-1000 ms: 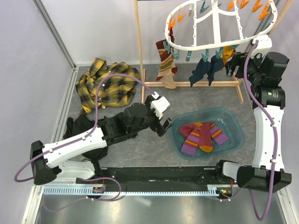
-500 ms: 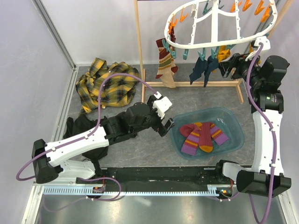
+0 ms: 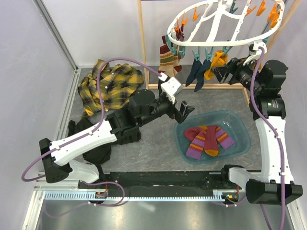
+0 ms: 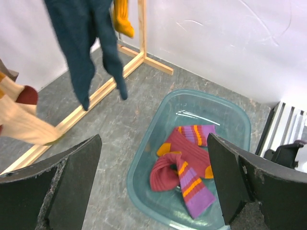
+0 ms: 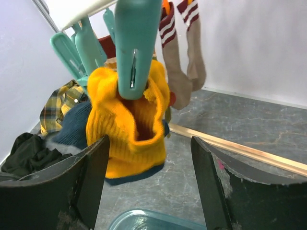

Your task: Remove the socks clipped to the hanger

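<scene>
Right wrist: mustard sock [image 5: 129,136] hangs vertical, top clipped.

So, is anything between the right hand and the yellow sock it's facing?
Nothing visible. In the right wrist view the yellow sock hangs straight ahead of the open right hand, with only air between them. A teal clip grips its top edge. A navy sock hangs behind it to the left, not in front.

Tilted white oval hanger [image 3: 213,44], mustard sock [image 5: 132,129], navy socks [image 4: 84,43] and maroon-striped beige socks [image 5: 184,62] clipped beneath.
</scene>
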### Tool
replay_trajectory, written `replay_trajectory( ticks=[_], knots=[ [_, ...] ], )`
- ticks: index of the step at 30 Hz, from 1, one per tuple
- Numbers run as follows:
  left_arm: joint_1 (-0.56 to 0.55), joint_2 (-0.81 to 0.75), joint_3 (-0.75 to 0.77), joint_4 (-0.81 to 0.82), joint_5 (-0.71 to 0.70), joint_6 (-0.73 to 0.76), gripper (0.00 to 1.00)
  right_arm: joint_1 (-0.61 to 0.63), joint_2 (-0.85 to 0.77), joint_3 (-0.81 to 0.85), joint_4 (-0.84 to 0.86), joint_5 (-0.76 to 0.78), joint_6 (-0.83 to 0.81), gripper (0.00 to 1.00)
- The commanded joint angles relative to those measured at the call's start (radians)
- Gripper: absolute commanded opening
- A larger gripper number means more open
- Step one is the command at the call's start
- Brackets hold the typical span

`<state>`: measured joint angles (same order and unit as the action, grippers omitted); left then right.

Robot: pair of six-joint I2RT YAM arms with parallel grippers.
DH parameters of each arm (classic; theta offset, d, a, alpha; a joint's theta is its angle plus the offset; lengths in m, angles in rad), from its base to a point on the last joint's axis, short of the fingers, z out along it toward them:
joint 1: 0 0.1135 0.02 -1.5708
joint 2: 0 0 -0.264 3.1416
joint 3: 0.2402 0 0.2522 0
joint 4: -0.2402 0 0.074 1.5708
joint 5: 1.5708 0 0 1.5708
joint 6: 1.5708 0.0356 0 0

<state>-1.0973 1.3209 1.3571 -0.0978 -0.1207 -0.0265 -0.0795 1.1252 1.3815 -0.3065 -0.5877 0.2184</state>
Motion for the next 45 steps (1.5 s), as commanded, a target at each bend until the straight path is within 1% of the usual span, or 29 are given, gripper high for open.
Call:
replay_trajectory(
  ticks=[1,3,4,6,7,10,12,15,19,22,23,26,31,34,35,37,38,40,41,43,44,45],
  knots=[
    [-0.007,0.057,0.085,0.038,0.013,-0.053,0.97,0.007,-0.031,-0.009,0.038,-0.011,0.024,0.77],
    [-0.007,0.075,0.121,0.046,0.019,-0.053,0.97,0.014,-0.031,-0.01,0.043,-0.015,0.03,0.78],
    [-0.007,0.093,0.135,0.046,0.019,-0.052,0.97,0.017,-0.031,-0.01,0.044,-0.014,0.032,0.74],
    [-0.007,0.109,0.171,0.046,0.019,-0.046,0.97,0.018,-0.028,-0.01,0.055,-0.017,0.029,0.58],
    [-0.007,0.124,0.181,0.046,0.019,-0.044,0.97,0.02,-0.027,-0.009,0.052,-0.018,0.029,0.44],
    [-0.007,0.144,0.22,0.046,0.015,-0.041,0.96,0.02,-0.033,-0.01,0.047,-0.031,0.029,0.26],
    [-0.007,0.169,0.249,0.044,0.012,-0.039,0.96,0.02,-0.05,-0.015,0.05,-0.041,0.047,0.22],
    [-0.006,0.211,0.302,0.041,0.006,-0.027,0.96,0.021,-0.061,-0.013,0.055,-0.057,0.084,0.2],
    [-0.006,0.285,0.39,0.017,0.01,-0.006,0.95,0.021,-0.07,-0.013,0.073,-0.092,0.139,0.15],
    [-0.004,0.345,0.467,-0.026,-0.031,0.008,0.94,0.023,-0.085,-0.015,0.081,-0.101,0.165,0.13],
    [-0.004,0.363,0.508,-0.04,-0.045,0.011,0.94,0.023,-0.088,-0.019,0.09,-0.103,0.176,0.13],
    [-0.003,0.402,0.562,-0.066,-0.048,0.019,0.93,0.023,-0.096,-0.033,0.122,-0.13,0.225,0.17],
    [-0.001,0.434,0.597,-0.072,-0.031,0.016,0.93,0.026,-0.116,-0.068,0.197,-0.158,0.321,0.18],
    [-0.001,0.454,0.619,-0.066,-0.033,0.025,0.93,0.026,-0.123,-0.079,0.227,-0.162,0.346,0.19],
    [-0.001,0.459,0.629,-0.06,-0.039,0.055,0.92,0.027,-0.128,-0.09,0.234,-0.167,0.36,0.2],
    [-0.001,0.474,0.645,-0.059,-0.063,0.054,0.89,0.027,-0.142,-0.105,0.234,-0.173,0.36,0.2],
    [-0.001,0.475,0.652,-0.059,-0.063,0.057,0.86,0.027,-0.149,-0.122,0.234,-0.164,0.361,0.21],
    [-0.003,0.477,0.649,-0.051,-0.043,0.057,0.71,0.027,-0.16,-0.133,0.237,-0.156,0.365,0.22],
    [-0.001,0.478,0.646,-0.046,-0.04,0.057,0.52,0.027,-0.162,-0.133,0.237,-0.156,0.368,0.23],
    [-0.001,0.477,0.637,-0.048,-0.011,0.053,0.32,0.027,-0.159,-0.128,0.234,-0.156,0.372,0.28],
    [-0.001,0.471,0.634,-0.052,0.006,0.048,0.13,0.027,-0.159,-0.118,0.23,-0.153,0.374,0.31],
    [-0.001,0.468,0.632,-0.066,0.03,0.039,0.06,0.027,-0.157,-0.11,0.225,-0.149,0.374,0.32]
  ],
)
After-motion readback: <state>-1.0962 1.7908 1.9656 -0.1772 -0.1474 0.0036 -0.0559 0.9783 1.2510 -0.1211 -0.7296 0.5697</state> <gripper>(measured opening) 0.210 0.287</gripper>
